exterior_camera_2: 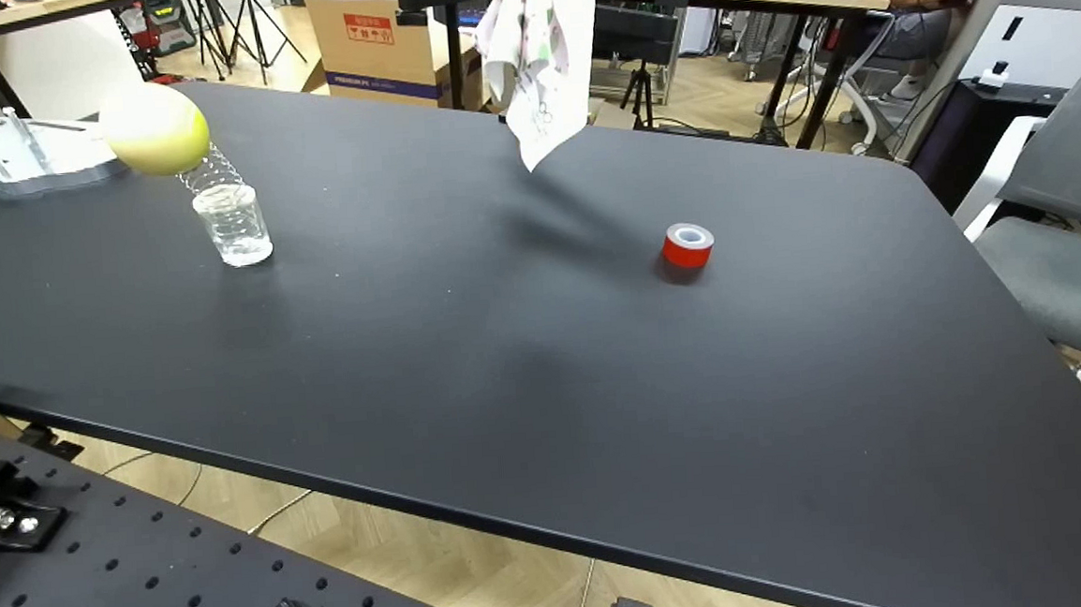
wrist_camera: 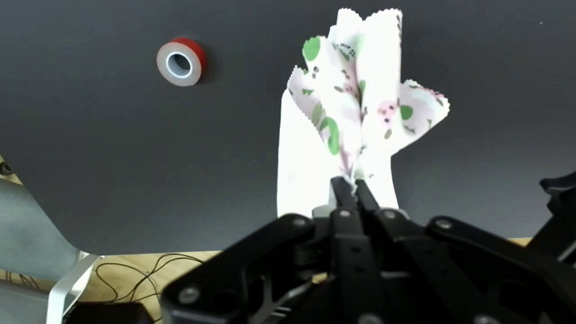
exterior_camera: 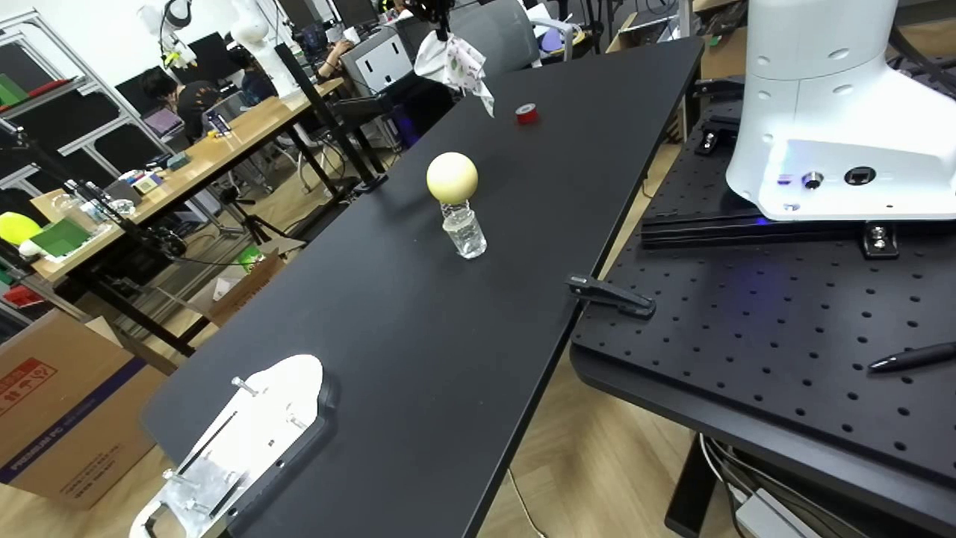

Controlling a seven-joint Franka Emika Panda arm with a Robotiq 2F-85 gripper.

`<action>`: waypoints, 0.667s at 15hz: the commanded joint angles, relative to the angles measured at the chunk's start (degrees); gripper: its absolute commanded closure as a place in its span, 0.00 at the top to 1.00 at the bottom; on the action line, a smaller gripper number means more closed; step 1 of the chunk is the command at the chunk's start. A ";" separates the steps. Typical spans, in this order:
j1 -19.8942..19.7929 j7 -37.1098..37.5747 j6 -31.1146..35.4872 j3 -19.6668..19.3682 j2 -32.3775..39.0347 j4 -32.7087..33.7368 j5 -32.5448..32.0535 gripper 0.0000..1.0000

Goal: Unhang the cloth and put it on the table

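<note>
The cloth [wrist_camera: 380, 58] is white with green and pink prints. My gripper [wrist_camera: 352, 184] is shut on it, with folds pinched between the fingertips. In the exterior views the cloth [exterior_camera: 452, 63] [exterior_camera_2: 549, 59] hangs down in the air over the far part of the black table [exterior_camera: 388, 336] [exterior_camera_2: 790, 401]. Its lower tip looks apart from the table top, and a shadow lies below it. The gripper [exterior_camera: 442, 33] shows only in part at the top of an exterior view; elsewhere outside it is out of frame.
A red tape roll [exterior_camera: 526, 113] [exterior_camera_2: 687, 248] [wrist_camera: 181, 63] lies near the cloth. A yellow ball [exterior_camera: 452, 178] [exterior_camera_2: 154, 128] sits on a clear container [exterior_camera: 464, 233] [exterior_camera_2: 234, 226]. A black stand [exterior_camera: 321, 112] [exterior_camera_2: 455, 55] rises at the table edge. A white board [exterior_camera: 276, 418] lies at one end.
</note>
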 commanded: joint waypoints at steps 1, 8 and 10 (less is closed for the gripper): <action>0.36 0.71 4.86 -0.04 3.33 -1.39 1.99 0.01; -0.19 -0.43 8.85 -0.33 10.21 -1.89 4.20 0.01; -0.49 -0.93 10.62 -0.34 12.08 -1.74 4.37 0.01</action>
